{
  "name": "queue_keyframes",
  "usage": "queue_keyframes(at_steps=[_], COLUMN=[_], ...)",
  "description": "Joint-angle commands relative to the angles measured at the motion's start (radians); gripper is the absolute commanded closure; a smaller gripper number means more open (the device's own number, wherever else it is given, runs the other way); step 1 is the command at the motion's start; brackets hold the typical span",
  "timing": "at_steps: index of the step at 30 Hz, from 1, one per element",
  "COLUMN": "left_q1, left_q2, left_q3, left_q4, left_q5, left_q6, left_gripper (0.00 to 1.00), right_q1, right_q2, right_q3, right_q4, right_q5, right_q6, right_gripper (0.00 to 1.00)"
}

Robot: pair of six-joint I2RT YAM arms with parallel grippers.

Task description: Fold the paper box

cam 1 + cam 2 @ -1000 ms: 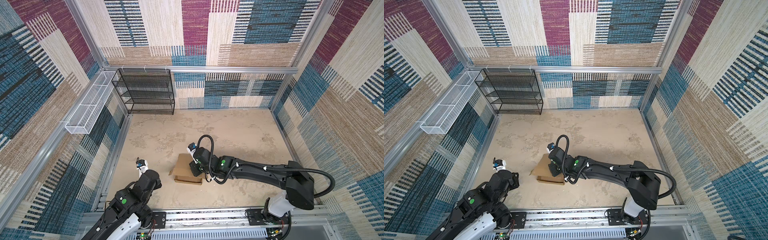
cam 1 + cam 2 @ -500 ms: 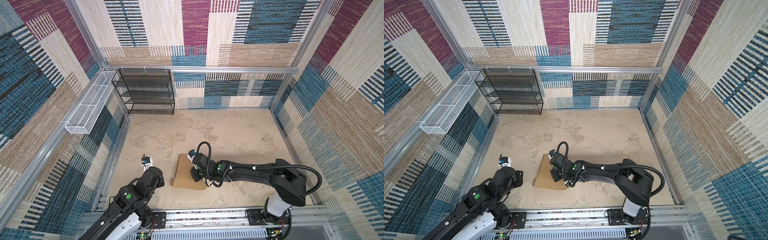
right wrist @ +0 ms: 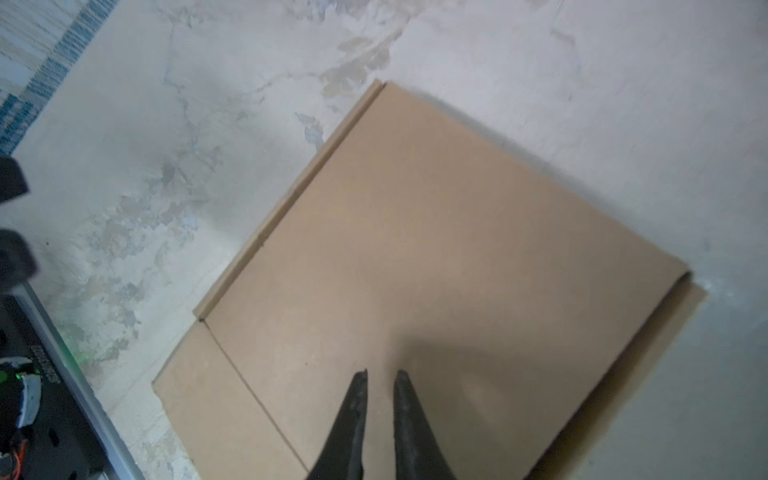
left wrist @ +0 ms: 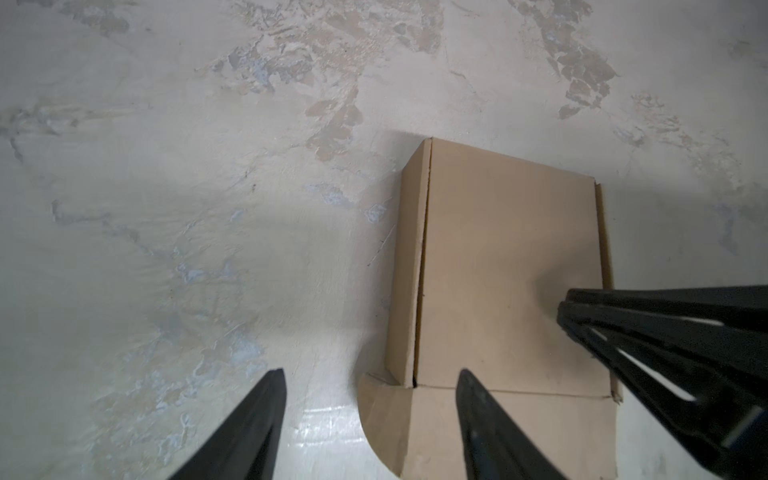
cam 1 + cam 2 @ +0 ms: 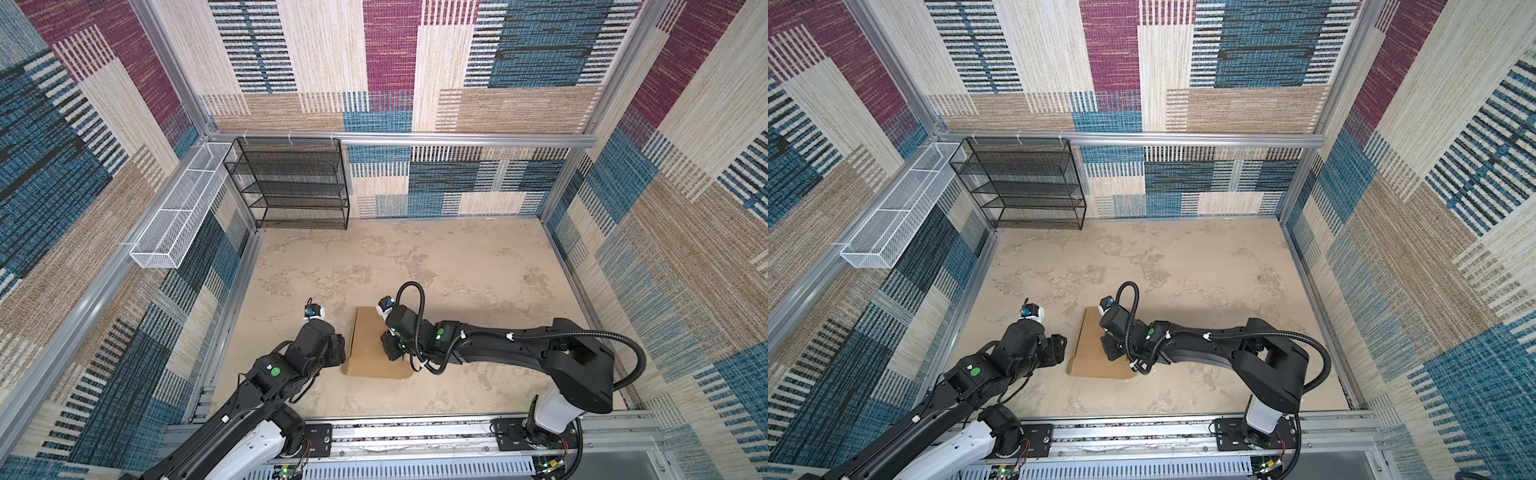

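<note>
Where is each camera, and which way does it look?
Top views: high over the front, looking down on the table, paper box and black rack; left arm and right arm show.
Left wrist: on the left arm, looking down beside the box; its open jaws show, the right arm's jaws too.
Right wrist: on the right arm, looking down onto the box; its jaws show.
Shared: every view sees the box.

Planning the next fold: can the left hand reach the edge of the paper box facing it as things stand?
Probably yes. The left hand is open right at that edge of the paper box, with nothing between them; the right hand sits farther in on its top.
</note>
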Motion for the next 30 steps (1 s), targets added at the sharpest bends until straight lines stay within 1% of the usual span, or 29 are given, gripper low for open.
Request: queue_keyframes(at_steps=[1, 4, 8, 10, 11, 14, 18, 24, 30], left_q1=[0.025, 0.091, 0.228, 0.26, 0.264, 0.266, 0.267, 0.267, 0.265], left_q2=[0.031, 0.073, 0.141, 0.178, 0.199, 0.264, 0.312, 0.391, 0.435], left_q3=[0.027, 0.042, 0.06, 0.061, 0.063, 0.084, 0.096, 0.119, 0.125], left_q4=[0.058, 0.071, 0.075, 0.1, 0.115, 0.117, 0.137, 0.144, 0.141], left_q5=[0.07, 0.131, 0.286, 0.357, 0.383, 0.408, 0.44, 0.462, 0.477], left_q6=[0.079, 0.122, 0.18, 0.183, 0.182, 0.198, 0.21, 0.232, 0.235], left_gripper=[0.34, 0.36, 0.43, 0.48, 0.49, 0.54, 0.56, 0.58, 0.67], right_q1=[-0.004, -0.014, -0.029, -0.042, -0.048, -0.07, -0.103, -0.16, -0.184], right_q2=[-0.027, -0.048, -0.098, -0.124, -0.139, -0.178, -0.241, -0.307, -0.317], right_q3=[0.037, 0.065, 0.053, 0.035, 0.025, -0.003, -0.054, -0.113, -0.132], right_q4=[-0.039, -0.077, -0.082, -0.079, -0.079, -0.083, -0.07, -0.044, -0.035], right_q5=[0.045, 0.056, 0.065, 0.063, 0.058, 0.062, 0.05, 0.016, 0.0], right_q6=[-0.017, -0.016, 0.005, 0.018, 0.023, 0.043, 0.059, 0.07, 0.07], right_gripper=[0.82, 0.77, 0.67, 0.63, 0.62, 0.58, 0.55, 0.53, 0.53])
